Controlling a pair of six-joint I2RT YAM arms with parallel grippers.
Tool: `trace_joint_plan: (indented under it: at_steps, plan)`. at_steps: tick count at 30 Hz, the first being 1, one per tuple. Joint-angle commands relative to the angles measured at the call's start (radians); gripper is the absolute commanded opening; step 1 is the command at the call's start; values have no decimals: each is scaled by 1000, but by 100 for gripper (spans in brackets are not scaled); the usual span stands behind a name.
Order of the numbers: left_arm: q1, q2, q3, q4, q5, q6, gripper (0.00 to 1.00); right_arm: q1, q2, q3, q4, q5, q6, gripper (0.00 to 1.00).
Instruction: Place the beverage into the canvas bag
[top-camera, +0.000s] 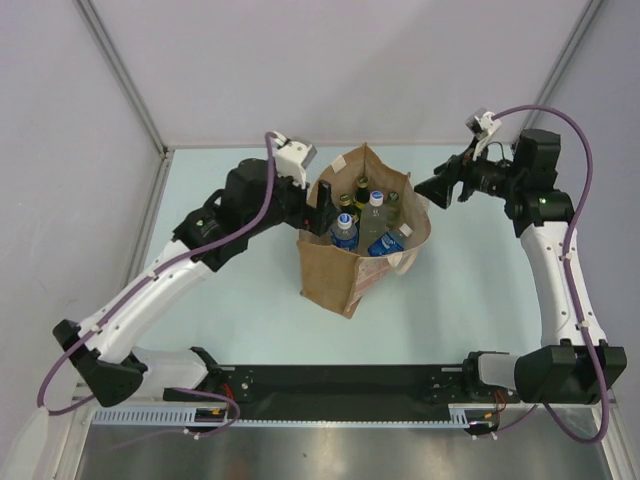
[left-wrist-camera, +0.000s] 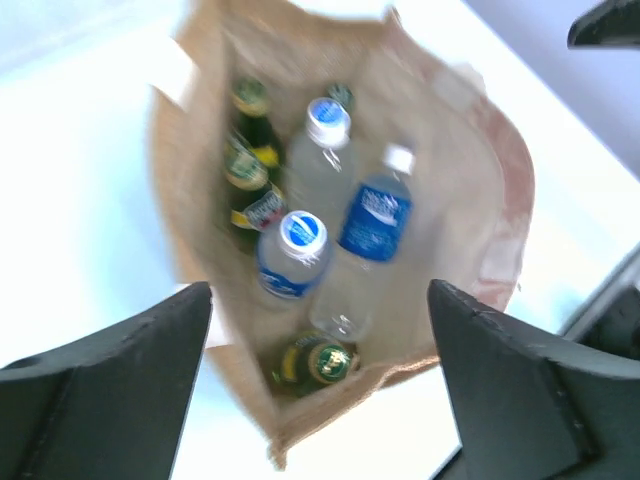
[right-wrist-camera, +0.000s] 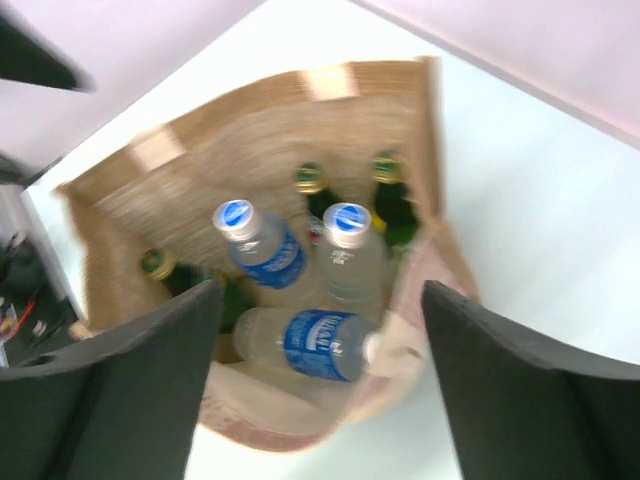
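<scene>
- Top view: the tall tan-brown canvas bag (top-camera: 335, 278) stands mouth-up in the middle of the pale bench (top-camera: 240, 300), between my two arms.
  - My left hand (top-camera: 316, 204) is at the bag's left rim. My right hand (top-camera: 430, 188) is just off its right rim. Neither carries anything.
  - Every drink I can find is inside the bag, and I see none out on the bench.
  - The clear plastic water bottle with a blue label (top-camera: 386, 243) lies on its side on top of the others. Its long axis slants across the bag, with the white cap toward the right wall, so it is nearer my right hand.
- Left wrist: my left hand (left-wrist-camera: 318, 300) is spread wide and empty, looking at a slant into the open mouth.
  - The lying water bottle (left-wrist-camera: 372, 225) points its cap away from me. Blue-capped water bottles and green glass bottles with gold caps (left-wrist-camera: 248, 150) stand upright around it.
- Right wrist: my right hand (right-wrist-camera: 320, 300) is also wide open and empty.
  - The lying bottle (right-wrist-camera: 312, 345) is directly below it, set crosswise between my fingers.
- My judgement is that the placing is done, and any coming move is a clear lift up and out.
</scene>
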Motion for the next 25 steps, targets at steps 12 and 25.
trace_joint_plan:
  at_steps: [12,25]
  plan:
    - [421,-220,-29,-68,-219,-86,100,-143,16,147,-51,941,143,100]
    - [471,-308,-130,-45,-249,-53,100,-155,-23,127,-31,1057,135,100]
